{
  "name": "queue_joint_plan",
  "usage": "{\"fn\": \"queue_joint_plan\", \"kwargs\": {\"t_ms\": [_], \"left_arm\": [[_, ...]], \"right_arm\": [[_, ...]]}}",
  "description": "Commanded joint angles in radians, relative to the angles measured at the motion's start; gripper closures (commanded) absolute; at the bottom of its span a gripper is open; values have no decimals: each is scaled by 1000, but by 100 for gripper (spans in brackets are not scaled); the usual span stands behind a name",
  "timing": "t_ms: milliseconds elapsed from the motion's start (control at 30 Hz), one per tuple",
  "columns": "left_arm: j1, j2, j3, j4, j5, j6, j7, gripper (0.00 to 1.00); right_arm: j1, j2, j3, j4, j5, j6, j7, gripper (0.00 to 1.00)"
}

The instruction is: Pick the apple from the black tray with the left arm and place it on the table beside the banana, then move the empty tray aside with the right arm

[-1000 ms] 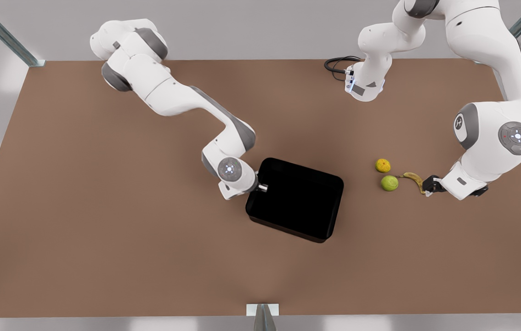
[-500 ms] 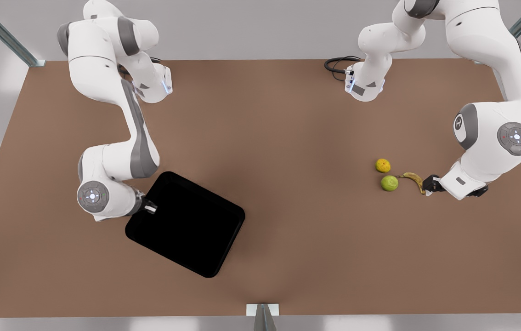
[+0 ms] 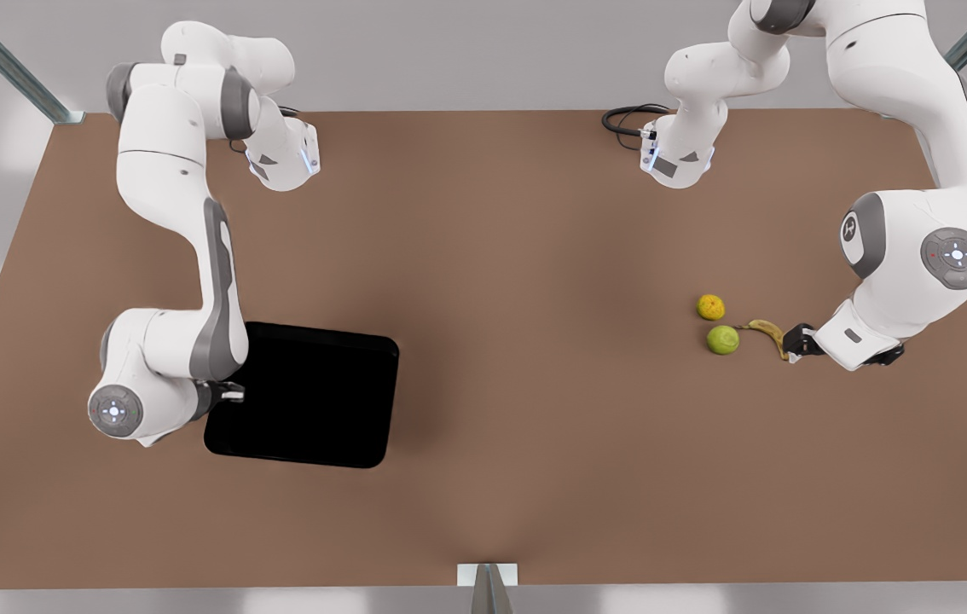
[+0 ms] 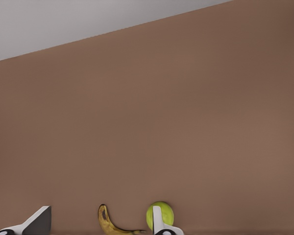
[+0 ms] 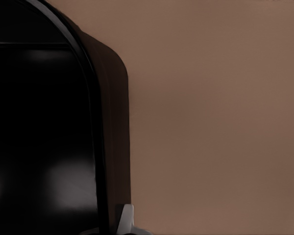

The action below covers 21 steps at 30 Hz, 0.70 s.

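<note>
Near the table's [image 3: 483, 256] left edge in the front view, the right gripper [image 3: 232, 393] grips the black tray's [image 3: 304, 396] rim, having dragged it clear. The left gripper [image 3: 797, 343] waits, fingers spread, beside the banana [image 3: 767, 331] and apple [image 3: 722, 339].

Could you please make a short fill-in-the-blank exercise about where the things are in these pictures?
1. The apple lies on the ____, not in the black tray.
2. The right gripper grips the tray's ____.
3. The left gripper stands open beside the ____.
4. The black tray's inside is ____.

Missing words: table; rim; banana; empty
</note>
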Motion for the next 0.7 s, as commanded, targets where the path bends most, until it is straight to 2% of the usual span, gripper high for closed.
{"fn": "queue_joint_plan", "kwargs": {"t_ms": [0, 100, 167, 200, 300, 400, 467, 533, 667], "left_arm": [[0, -1, 0, 0, 1, 0, 5, 0], [0, -1, 0, 2, 1, 0, 5, 0], [0, -1, 0, 0, 2, 0, 5, 0], [0, -1, 0, 0, 2, 0, 5, 0], [0, -1, -2, 0, 2, 0, 5, 0], [-3, -1, -2, 0, 1, 0, 2, 0], [2, -1, -2, 8, -165, -3, -27, 0], [-6, 1, -3, 9, -223, 4, -115, 0], [-8, 1, -6, 12, -218, 6, -121, 0]], "right_arm": [[-3, 24, -8, -1, 7, 69, -481, 94], [-7, 43, -22, 1, 13, 97, -487, 83], [-6, 46, -22, 1, 13, 97, -481, 39], [-6, 46, -22, 1, 15, 103, -466, 0], [-3, 33, -31, 2, 49, 96, -461, 0], [6, -92, -3, 5, 50, 10, -371, 0], [29, -171, 14, 15, 44, -32, -311, 0], [29, -250, 15, 13, 36, -49, -312, 0], [29, -263, 8, 15, 36, -76, -311, 0]]}}
